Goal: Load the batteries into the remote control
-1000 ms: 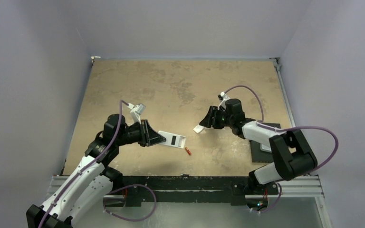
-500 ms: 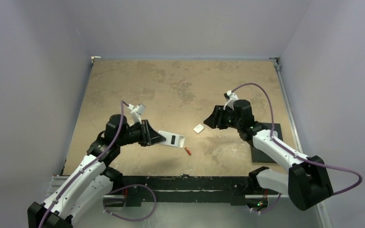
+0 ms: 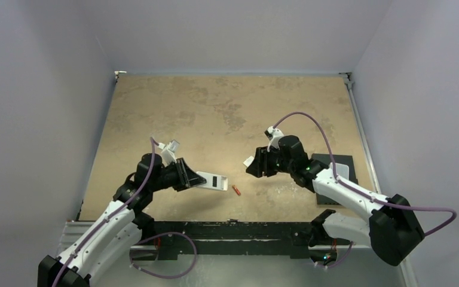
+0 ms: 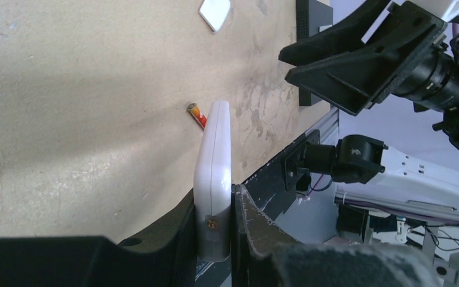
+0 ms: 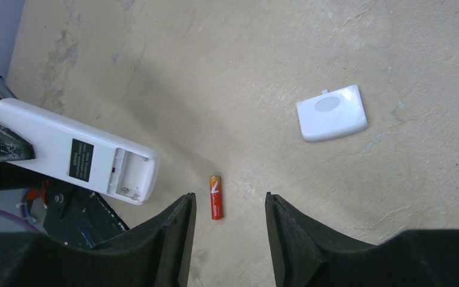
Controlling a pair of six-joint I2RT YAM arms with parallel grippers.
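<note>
A: Right, here's the setting: a tan, mottled counter point(image 3: 215, 107) boxed in by plain pale lilac walls point(image 3: 227, 36) on three sides, with a silver metal rail point(image 3: 382, 236) along the near edge.

B: And out on the right, a black square pad point(image 3: 326, 160) lies flat on the counter under the right arm.

A: The left arm reaches in low from its corner, elbow bent, wrist pointing towards the middle. The left gripper point(image 3: 192, 177) is clamped tight on one end of the flat white rectangular plastic remote control point(image 3: 215, 182).

B: Back side up, dark label showing, battery bay at the far end uncovered. It's held clear of the surface, with a shadow beneath it.

A: The right arm stretches across from its base, forearm angled inward, wrist tipped down. The right gripper point(image 5: 229, 206) has its jaws parted about halfway, nothing between them.

B: Look at its wrist view: the slim red-and-orange cylindrical battery point(image 5: 216, 197) lies on the counter in the gap between those fingers, just beside the remote's open end and not touching it.

A: And the small white square plastic cover point(image 5: 331, 112) sits flat further off, apart from both.
</note>
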